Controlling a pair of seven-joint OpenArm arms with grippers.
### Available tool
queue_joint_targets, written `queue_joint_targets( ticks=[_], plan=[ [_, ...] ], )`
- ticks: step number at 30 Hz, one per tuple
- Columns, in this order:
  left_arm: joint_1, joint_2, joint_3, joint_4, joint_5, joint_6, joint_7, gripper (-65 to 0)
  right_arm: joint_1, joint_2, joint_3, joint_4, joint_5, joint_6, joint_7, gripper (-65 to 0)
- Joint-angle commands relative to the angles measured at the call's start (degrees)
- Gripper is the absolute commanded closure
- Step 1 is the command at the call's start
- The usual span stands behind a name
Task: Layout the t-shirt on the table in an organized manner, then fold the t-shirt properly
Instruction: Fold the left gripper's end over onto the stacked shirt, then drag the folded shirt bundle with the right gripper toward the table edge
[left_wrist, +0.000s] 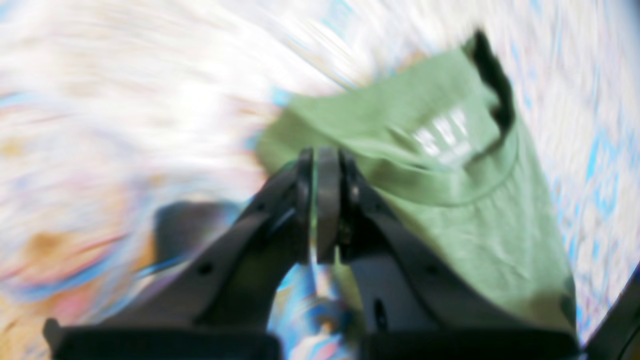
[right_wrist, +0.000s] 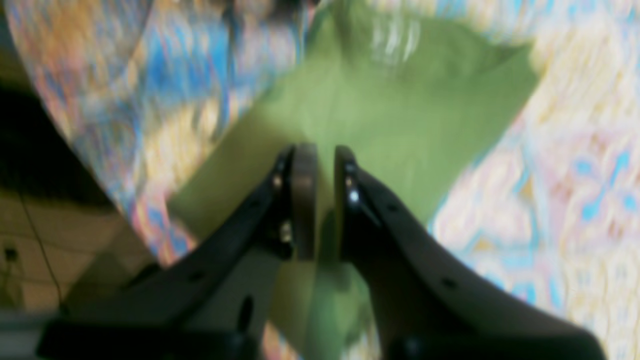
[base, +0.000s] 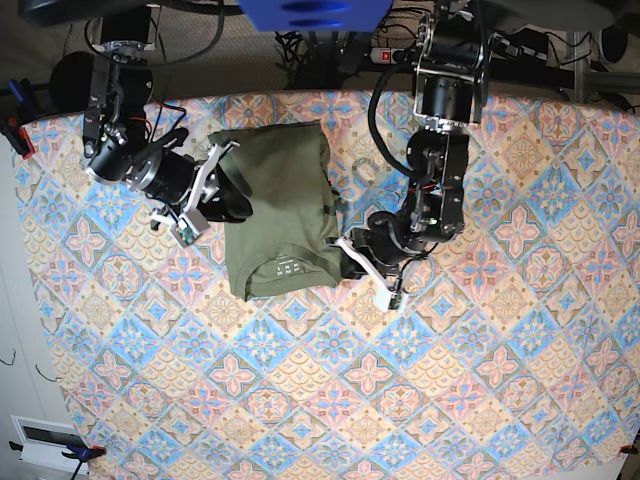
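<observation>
The olive-green t-shirt (base: 280, 200) lies as a rough rectangle on the patterned table (base: 420, 380). Its neck with pale print (base: 290, 268) points toward the front. My left gripper (base: 345, 250) is above the shirt's right edge near the neck. In the left wrist view its pads (left_wrist: 315, 165) are pressed together, empty, above the fabric's edge, and the t-shirt (left_wrist: 450, 200) spreads to the right. My right gripper (base: 238, 205) is high above the shirt's left edge. In the right wrist view its jaws (right_wrist: 325, 160) are nearly together with nothing between them.
Both wrist views are motion-blurred. Cables and arm bases (base: 450, 60) crowd the far table edge, with a blue object (base: 310, 10) above. Floor and a white box (base: 45, 435) lie beyond the table's left edge.
</observation>
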Motion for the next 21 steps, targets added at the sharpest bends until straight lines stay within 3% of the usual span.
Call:
queue_joint_targets(
  ticks=[1, 5, 13, 21],
  plan=[
    [1.1, 0.0, -2.1, 3.3, -0.5, -0.3, 0.6, 0.0, 0.6, -0.7, -0.7, 1.0, 1.3, 0.2, 1.0, -6.0],
    [6.7, 0.0, -9.7, 11.0, -0.5, -0.4, 2.6, 0.0, 2.1, -5.4, -5.3, 0.3, -0.3, 0.2, 1.0, -6.0],
    [14.7, 0.0, -15.7, 20.6, -0.5, -0.4, 2.7, 0.0, 7.6, -10.7, -19.5, -6.8, -21.2, 0.2, 1.0, -6.0],
    [17.0, 0.0, -15.6, 22.9, -0.5, -0.5, 2.8, 0.0, 9.9, -15.0, -21.0, -21.5, -34.0, 0.2, 0.6, -6.0]
  ],
)
